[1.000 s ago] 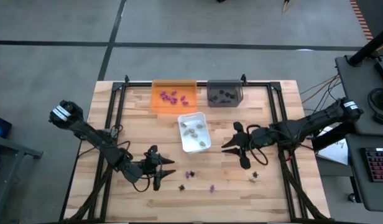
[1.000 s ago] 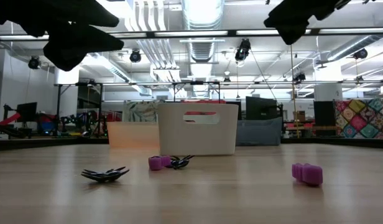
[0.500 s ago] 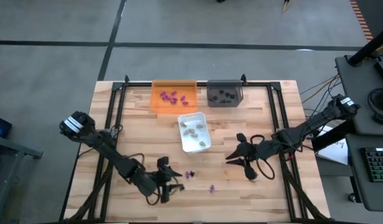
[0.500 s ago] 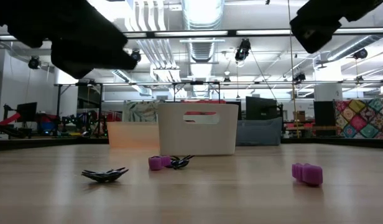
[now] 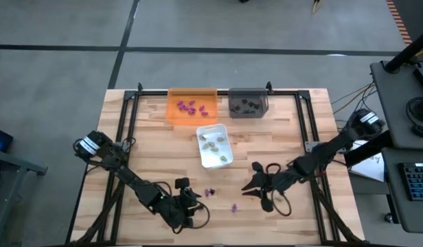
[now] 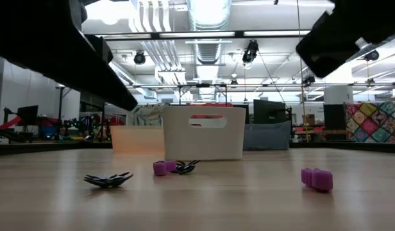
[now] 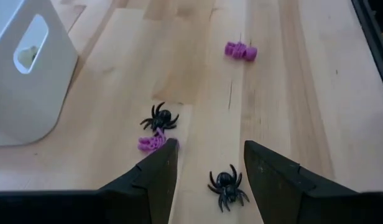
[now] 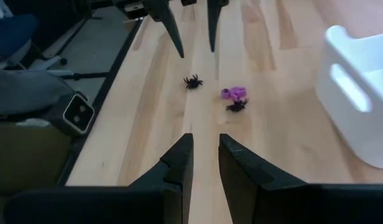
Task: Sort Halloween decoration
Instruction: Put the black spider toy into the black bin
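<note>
Loose decoration pieces lie on the near half of the table: a black spider (image 7: 227, 185), a second spider (image 7: 159, 118) beside a purple piece (image 7: 152, 143), and another purple piece (image 7: 241, 51). My left gripper (image 7: 210, 149) is open and hovers above the first spider, which shows between its fingers. My right gripper (image 8: 205, 140), nearly closed, hangs above the table right of the pieces (image 5: 253, 186) and faces the left gripper. The low view shows the spider (image 6: 108, 180) and the purple pieces (image 6: 316, 178) resting on the wood, with both arms well above them.
Three trays sit toward the far edge: orange (image 5: 192, 106) holding purple pieces, grey (image 5: 248, 103) holding black ones, and a white tray (image 5: 213, 145) with pale beige pieces nearer the middle. Black frame rails (image 5: 126, 137) run along the table's sides.
My left gripper has moved right and toward the near edge, arriving over the black spider. My right gripper has moved toward the near edge, closing in on the loose pieces. The pieces have stayed where they were.
</note>
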`<state>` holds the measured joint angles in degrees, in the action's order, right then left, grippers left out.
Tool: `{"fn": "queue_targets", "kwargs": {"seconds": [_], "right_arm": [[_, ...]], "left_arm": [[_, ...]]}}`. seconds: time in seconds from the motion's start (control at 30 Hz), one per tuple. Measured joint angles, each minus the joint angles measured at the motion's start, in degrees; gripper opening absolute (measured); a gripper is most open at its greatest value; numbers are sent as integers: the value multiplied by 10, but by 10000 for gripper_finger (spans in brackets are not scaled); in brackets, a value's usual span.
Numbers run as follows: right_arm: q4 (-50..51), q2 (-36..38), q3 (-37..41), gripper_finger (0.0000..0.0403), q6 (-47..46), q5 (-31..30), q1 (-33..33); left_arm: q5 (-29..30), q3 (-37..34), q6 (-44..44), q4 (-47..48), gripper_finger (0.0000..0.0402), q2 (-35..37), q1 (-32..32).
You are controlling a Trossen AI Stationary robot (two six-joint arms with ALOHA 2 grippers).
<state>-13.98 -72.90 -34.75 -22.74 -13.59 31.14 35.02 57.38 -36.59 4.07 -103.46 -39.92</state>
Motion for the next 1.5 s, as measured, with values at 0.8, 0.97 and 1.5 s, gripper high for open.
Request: {"fn": "queue_targets", "kwargs": {"seconds": [0.8, 0.97, 1.5], "right_arm": [[-151, -249, -89, 102, 57, -15, 0], [-150, -252, -89, 109, 63, -16, 0], [-138, -252, -89, 112, 69, -31, 0]], "left_arm": [[-41, -4, -83, -6, 168, -48, -10], [-29, -4, -96, -15, 168, -59, -10], [-15, -2, -113, -58, 168, -105, -11]]}}
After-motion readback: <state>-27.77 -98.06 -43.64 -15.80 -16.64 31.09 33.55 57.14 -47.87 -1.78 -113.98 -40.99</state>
